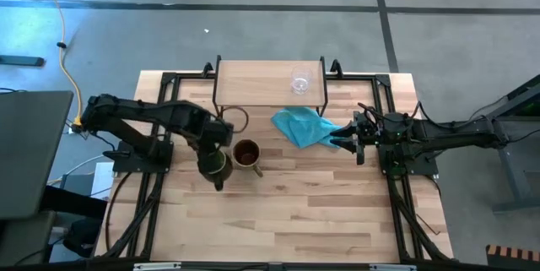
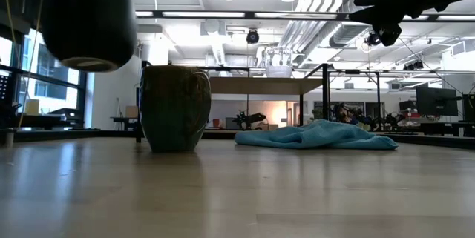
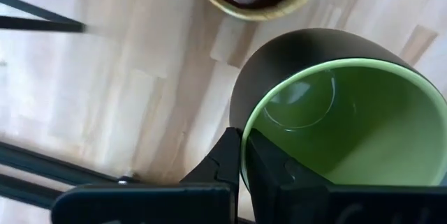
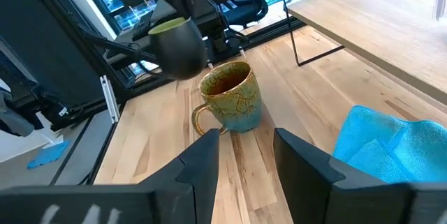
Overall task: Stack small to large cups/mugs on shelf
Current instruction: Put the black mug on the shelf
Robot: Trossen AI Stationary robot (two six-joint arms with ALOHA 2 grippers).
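Observation:
My left gripper [image 1: 213, 166] is shut on a dark mug with a green inside [image 3: 342, 119], and it hangs high above the table [image 2: 87, 19]. Beside it a tan-brown handled mug [image 1: 246, 154] stands upright on its base on the tabletop. A small clear glass cup [image 1: 300, 82] stands on the low light-wood shelf [image 1: 270, 75] at the far side. My right gripper [image 4: 244, 161] waits open at the table's right, by the blue cloth and touching nothing. My left gripper pinches the dark mug's wall at the rim [image 3: 250, 116], one finger inside the mug and one outside. The fingers come from above, pointing down. The mug hangs below them, mouth up and lifted clear of the table.
A crumpled blue cloth [image 1: 308, 127] lies between the shelf's right end and my right gripper. Black frame rails [image 1: 148, 195] run along both sides of the table. Bare wood stretches across the near half [image 1: 278, 220].

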